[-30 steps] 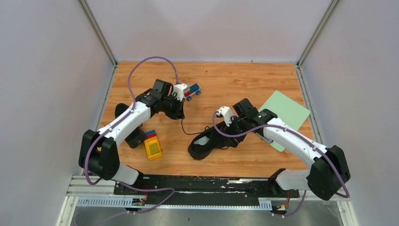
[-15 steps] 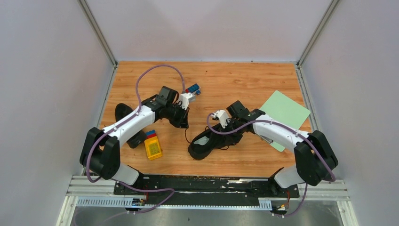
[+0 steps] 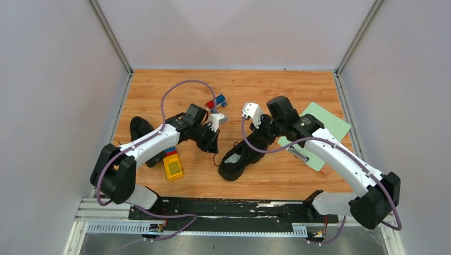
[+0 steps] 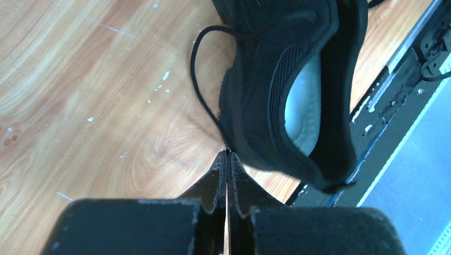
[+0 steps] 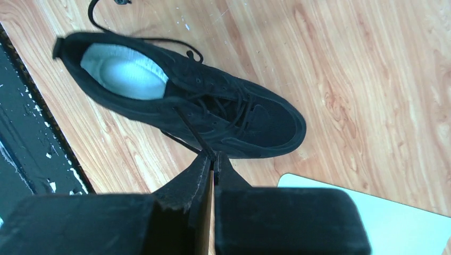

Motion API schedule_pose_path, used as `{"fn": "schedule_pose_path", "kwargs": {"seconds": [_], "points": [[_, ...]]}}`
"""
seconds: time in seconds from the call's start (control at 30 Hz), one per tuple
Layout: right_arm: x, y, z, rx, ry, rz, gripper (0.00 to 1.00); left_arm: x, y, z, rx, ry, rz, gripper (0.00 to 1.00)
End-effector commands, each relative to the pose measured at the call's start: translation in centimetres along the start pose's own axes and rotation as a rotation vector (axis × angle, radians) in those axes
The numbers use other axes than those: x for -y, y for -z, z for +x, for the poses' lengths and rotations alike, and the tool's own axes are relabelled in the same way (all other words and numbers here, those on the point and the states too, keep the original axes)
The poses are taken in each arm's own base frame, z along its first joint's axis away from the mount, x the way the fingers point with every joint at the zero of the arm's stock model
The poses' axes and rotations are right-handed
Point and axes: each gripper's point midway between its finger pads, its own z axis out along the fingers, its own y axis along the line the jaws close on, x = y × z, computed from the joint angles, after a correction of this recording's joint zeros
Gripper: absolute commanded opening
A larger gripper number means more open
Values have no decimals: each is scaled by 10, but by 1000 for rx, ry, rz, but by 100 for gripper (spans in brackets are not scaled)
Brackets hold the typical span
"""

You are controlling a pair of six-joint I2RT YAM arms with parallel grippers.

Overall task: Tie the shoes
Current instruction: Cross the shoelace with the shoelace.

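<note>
Wood-grain tabletop [image 3: 266, 87] below me, pale walls on three sides, and the black sneaker [image 3: 236, 158] lies on its sole at centre, between my two arms, heel nearer my bases. Its twin [image 3: 139, 126] sits off to the left, partly under my left forearm. My right gripper [image 5: 213, 158] has its fingers pressed together on a thin lace strand [image 5: 194, 133] that runs taut from the eyelets straight into the tips. My left gripper [image 4: 227, 155] is also closed tight, right beside the sneaker's flank. A slack lace [image 4: 198, 79] curves across the wood toward those tips, but whether it is actually pinched I cannot tell. That is the first worry: draw away with nothing in the left pinch and no knot can form. Next worry — the lace is a narrow, round cord, so a sharp pull could slide it out of my right fingers. The upper is soft, fuzzy mesh around a pale padded insole [image 5: 125, 64], so the shoe looks light. On this smooth, glossy wood I judge that uneven tension would drag or tip it instead of tightening anything. A wide swing could also clip the yellow toy block [image 3: 173, 167] by my left arm or the green sheet [image 3: 324, 125] under my right.
</note>
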Motion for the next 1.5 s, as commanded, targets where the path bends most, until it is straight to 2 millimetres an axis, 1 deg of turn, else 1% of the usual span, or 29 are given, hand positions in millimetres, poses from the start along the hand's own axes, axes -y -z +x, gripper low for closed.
{"fn": "schedule_pose_path", "kwargs": {"seconds": [0.0,0.13,0.27,0.37,0.43,0.5,0.53,0.57,0.6,0.67,0.7,0.73,0.8,0.87,0.9,0.97,1.03,1.1,1.17,1.23,1.33,1.4,1.43,1.47], "points": [[1,9,-8,1,79,-14,0,10,6,-22,61,-59,33,0],[8,5,-2,-53,172,1,0,19,7,-25,65,-63,77,0],[18,6,-18,-64,302,50,0,25,8,-23,66,-92,112,0],[21,6,-30,-71,377,74,0,27,9,-21,68,-93,121,0],[21,0,-23,-111,402,78,2,28,9,-20,68,-95,128,0],[16,-6,-3,-174,401,51,8,29,9,-19,68,-88,133,0],[10,-8,9,-207,385,21,14,29,9,-20,70,-87,132,0],[2,-8,20,-228,346,-13,21,29,9,-20,71,-80,128,0],[-8,-6,28,-233,285,-67,31,27,9,-22,74,-81,117,0],[-31,2,34,-193,105,-216,46,25,10,-24,79,-82,100,0],[-39,5,36,-177,21,-269,51,24,10,-26,81,-83,95,0],[-42,7,38,-165,-66,-298,54,22,10,-26,78,-80,86,0],[-45,7,43,-151,-220,-349,56,21,9,-28,74,-78,81,0],[-42,5,46,-133,-352,-386,57,21,9,-29,72,-83,81,0],[-36,1,46,-116,-419,-398,57,20,9,-29,71,-89,80,0],[-23,0,40,-45,-548,-430,58,20,12,-31,74,-119,73,0],[-8,-3,39,7,-663,-443,62,18,19,-37,87,-162,48,0],[3,-12,43,12,-753,-455,64,17,26,-43,98,-196,26,0],[7,-22,48,-18,-830,-475,69,19,27,-40,90,-195,40,0],[11,-33,54,-45,-905,-474,72,22,20,-31,66,-159,74,0],[20,-51,60,-68,-985,-450,75,25,3,-18,32,-116,128,0],[26,-60,58,-63,-1012,-459,81,26,-5,-15,13,-109,158,0],[30,-64,56,-56,-1013,-468,83,27,-10,-12,-8,-98,180,0],[33,-67,53,-54,-1034,-479,83,30,-12,-13,-11,-101,192,0]]}}
